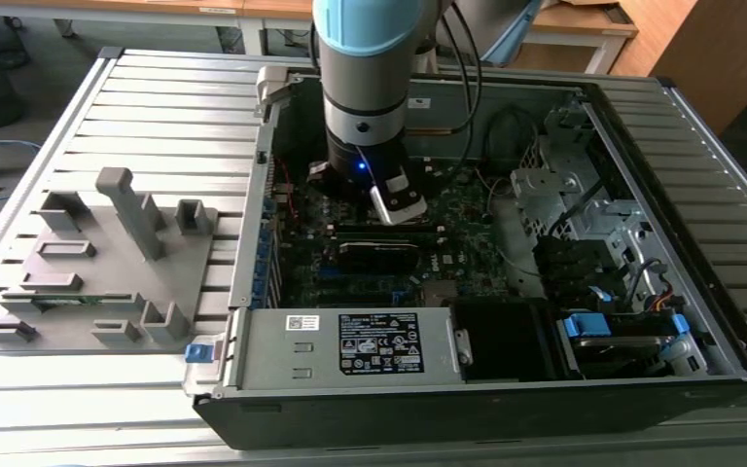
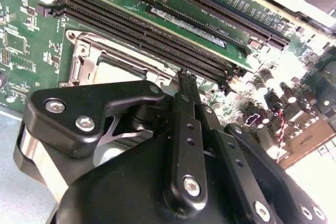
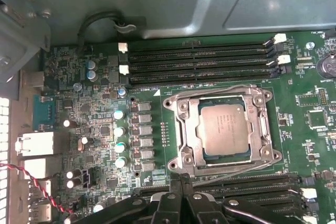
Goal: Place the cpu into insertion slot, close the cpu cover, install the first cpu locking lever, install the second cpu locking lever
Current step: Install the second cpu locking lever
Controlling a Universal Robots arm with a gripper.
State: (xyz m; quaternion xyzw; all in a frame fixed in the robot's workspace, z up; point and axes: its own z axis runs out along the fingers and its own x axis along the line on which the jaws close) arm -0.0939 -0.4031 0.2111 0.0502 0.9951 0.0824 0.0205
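With the chip (image 3: 223, 128) seated in the socket (image 3: 181, 129) under its cover (image 3: 261, 124), the tool (image 3: 181, 182) hovers beside it, pinched narrow and empty.

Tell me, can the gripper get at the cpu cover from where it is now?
Probably yes. In the first wrist view the gripper sits right at the edge of the cpu cover, which lies flat around the cpu, with nothing between them. The memory slots lie on both sides of the socket, the near ones right under the gripper.

An open computer case (image 1: 685, 321) lies on a slatted metal table (image 1: 153, 107). A grey fixture block (image 1: 101, 263) sits beside it, at the exterior view's left
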